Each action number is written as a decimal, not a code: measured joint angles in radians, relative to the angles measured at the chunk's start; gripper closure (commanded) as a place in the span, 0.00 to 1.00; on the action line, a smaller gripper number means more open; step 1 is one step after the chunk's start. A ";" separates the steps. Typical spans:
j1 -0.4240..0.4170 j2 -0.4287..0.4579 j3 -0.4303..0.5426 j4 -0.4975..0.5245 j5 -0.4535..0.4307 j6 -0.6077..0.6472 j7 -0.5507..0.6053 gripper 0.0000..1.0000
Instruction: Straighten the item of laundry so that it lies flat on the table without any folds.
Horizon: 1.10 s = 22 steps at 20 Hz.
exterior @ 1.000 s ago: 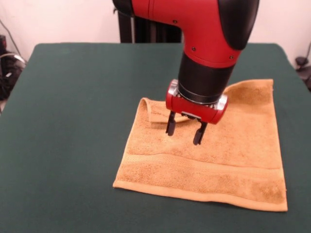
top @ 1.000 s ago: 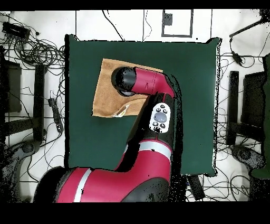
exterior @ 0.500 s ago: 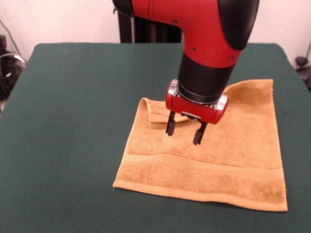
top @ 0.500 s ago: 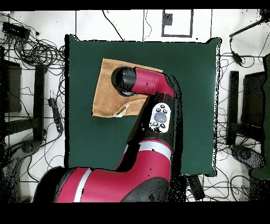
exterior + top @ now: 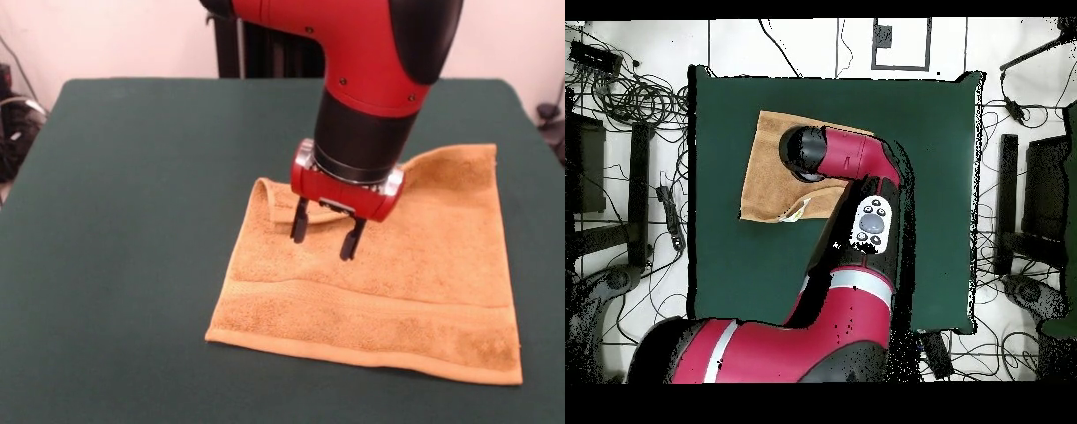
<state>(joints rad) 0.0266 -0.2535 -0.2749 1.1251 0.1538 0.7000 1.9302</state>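
Note:
The golden-orange towel (image 5: 415, 283) lies on the dark green table (image 5: 132, 221), mostly spread out. Its far left corner is folded over onto the cloth (image 5: 275, 201), and the far edge behind the arm is humped up. In the overhead view the towel (image 5: 765, 170) shows left of the arm, with a turned-over pale flap at its near edge. My gripper (image 5: 323, 237) hangs open just above the towel, right of the folded corner, its two black fingers (image 5: 299, 222) apart with nothing between them. The arm hides the gripper from above.
The arm's red and black body (image 5: 855, 200) covers the towel's right part in the overhead view. Cables and equipment (image 5: 635, 100) lie on the floor round the table. Bare green cloth stretches wide to the left in the front view.
My gripper has shifted a little to the left in the front view, toward the folded corner, still open. The towel has not moved.

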 measured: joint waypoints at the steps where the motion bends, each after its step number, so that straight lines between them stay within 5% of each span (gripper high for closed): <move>1: 0.000 -0.010 -0.007 0.000 -0.001 0.000 0.000 0.00; 22: 0.008 -0.232 -0.045 0.104 0.000 -0.033 0.000 0.00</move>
<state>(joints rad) 0.0347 -0.4859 -0.3199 1.2291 0.1538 0.6672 1.9302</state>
